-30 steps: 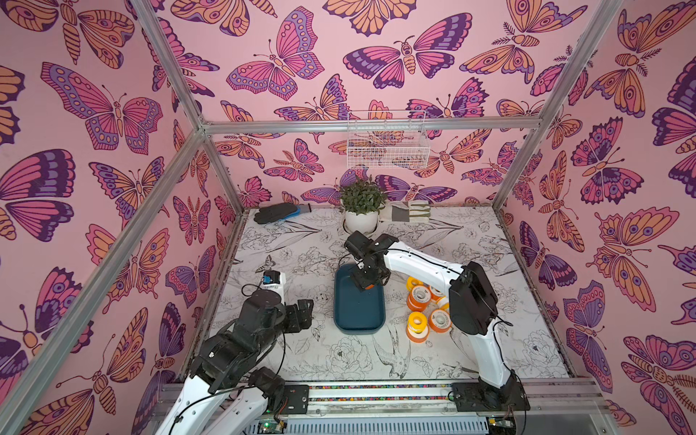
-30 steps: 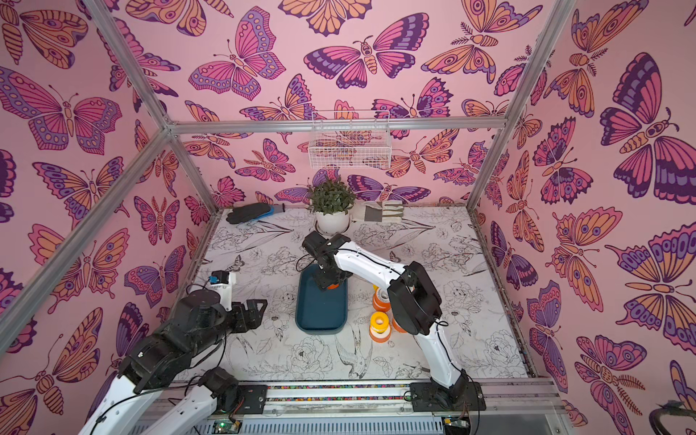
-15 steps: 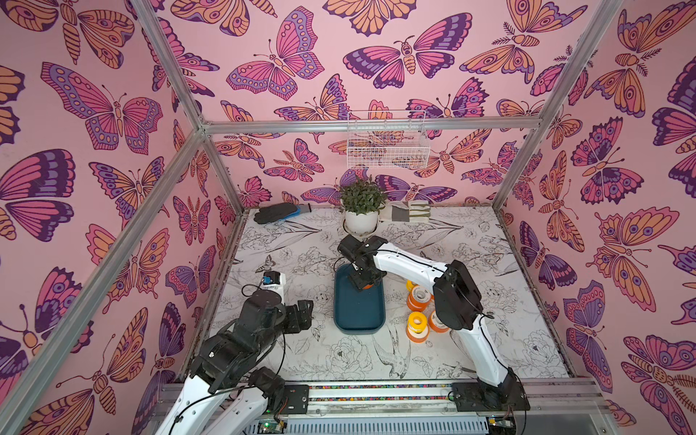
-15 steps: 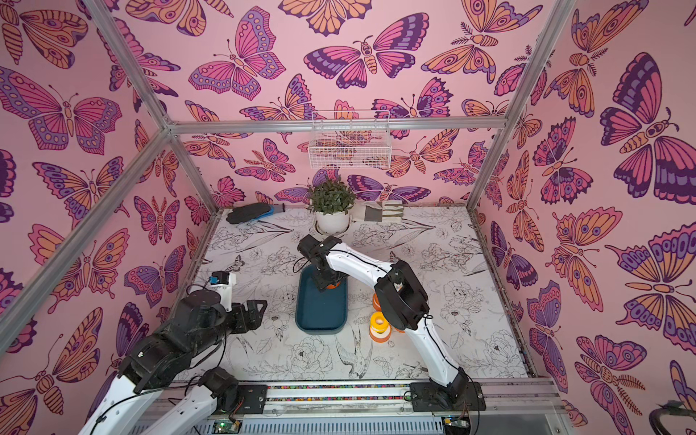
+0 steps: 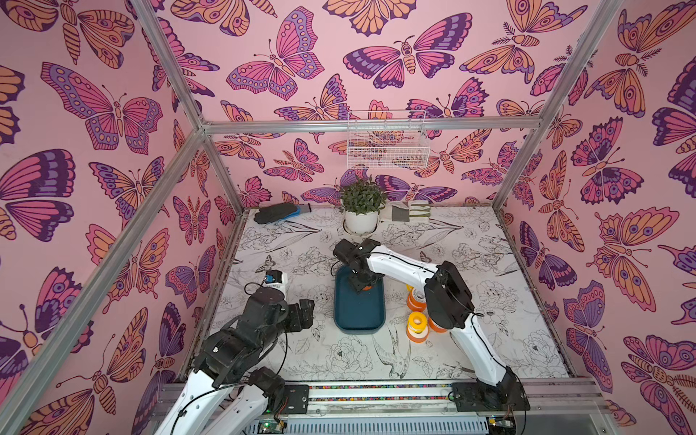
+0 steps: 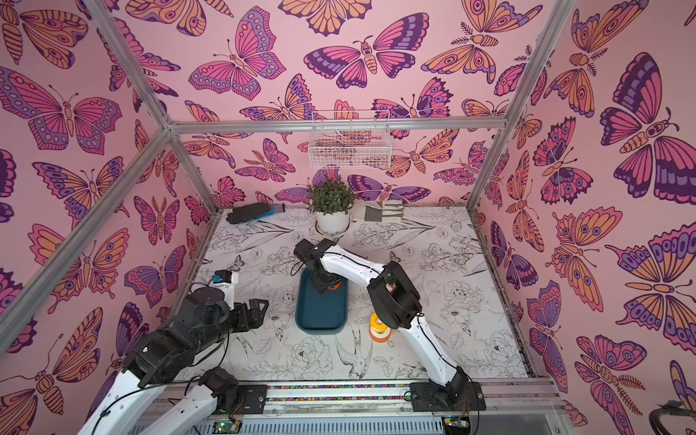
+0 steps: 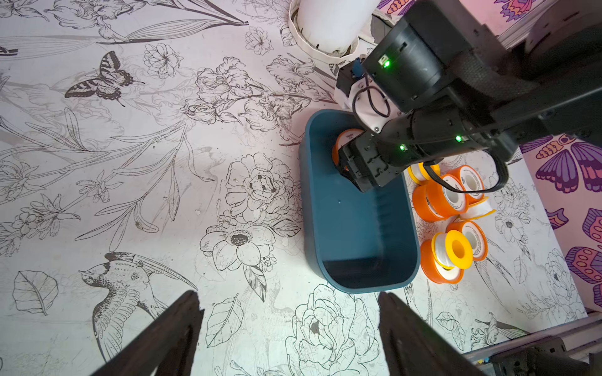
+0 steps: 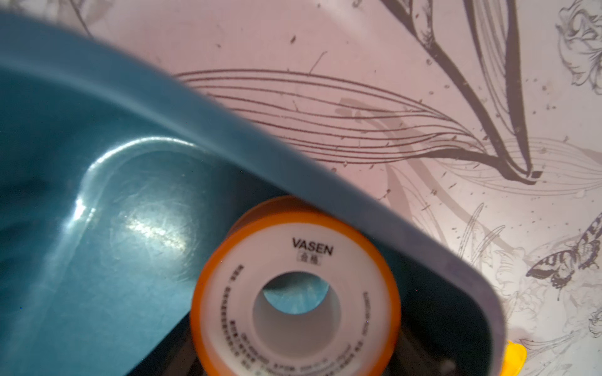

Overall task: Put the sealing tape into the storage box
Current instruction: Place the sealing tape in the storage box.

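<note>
Though both top views nearly hide it under the right gripper, its wrist view shows sealing tape inside the storage box; grip unclear; left gripper gapes empty.

The storage box is smooth blue plastic, shiny, with bright spots of light on it. The sealing tape has an orange plastic rim and a flat white face, not shiny. The table top is dull. The frame bars are grey metal. The far basket is thin white wire
</note>
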Controlling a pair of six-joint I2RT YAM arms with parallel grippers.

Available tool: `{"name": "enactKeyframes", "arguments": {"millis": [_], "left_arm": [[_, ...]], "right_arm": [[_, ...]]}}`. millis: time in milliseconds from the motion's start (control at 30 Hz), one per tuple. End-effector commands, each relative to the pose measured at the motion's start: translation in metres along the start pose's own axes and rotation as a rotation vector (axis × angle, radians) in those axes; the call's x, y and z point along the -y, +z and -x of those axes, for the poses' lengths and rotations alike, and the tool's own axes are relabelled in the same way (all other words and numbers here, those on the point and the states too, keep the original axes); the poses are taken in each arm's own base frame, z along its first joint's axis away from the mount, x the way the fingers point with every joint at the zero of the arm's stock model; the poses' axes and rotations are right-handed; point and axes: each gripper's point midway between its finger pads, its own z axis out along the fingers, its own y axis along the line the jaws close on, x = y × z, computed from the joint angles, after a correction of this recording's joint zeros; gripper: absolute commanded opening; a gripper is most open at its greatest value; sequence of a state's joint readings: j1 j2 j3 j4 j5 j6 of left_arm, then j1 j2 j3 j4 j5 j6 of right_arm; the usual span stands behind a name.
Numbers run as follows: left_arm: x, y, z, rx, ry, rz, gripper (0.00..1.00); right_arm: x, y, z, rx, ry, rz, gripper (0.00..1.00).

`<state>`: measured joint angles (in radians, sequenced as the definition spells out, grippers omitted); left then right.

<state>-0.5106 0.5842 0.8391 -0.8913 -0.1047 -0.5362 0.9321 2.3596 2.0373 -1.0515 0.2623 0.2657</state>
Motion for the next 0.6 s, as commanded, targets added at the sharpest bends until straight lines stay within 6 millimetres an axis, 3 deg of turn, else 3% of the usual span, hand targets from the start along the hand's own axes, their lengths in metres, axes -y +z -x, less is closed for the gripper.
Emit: {"name": "enactKeyframes", "arguments": {"millis": [0, 567], "left_arm": [[-0.0020, -0.0006, -0.0018, -0.008, 0.000, 0.007, 0.89], [-0.0027, -0.0009, -0.0015, -0.007, -0.003, 0.007, 0.92]], "right_arm": [[0.0014, 0.0015, -0.0040, -0.022, 0.003, -0.039, 0.80], [0.0060, -0.0025, -0.0014, 0.007, -0.015, -0.111, 0.81]]}}
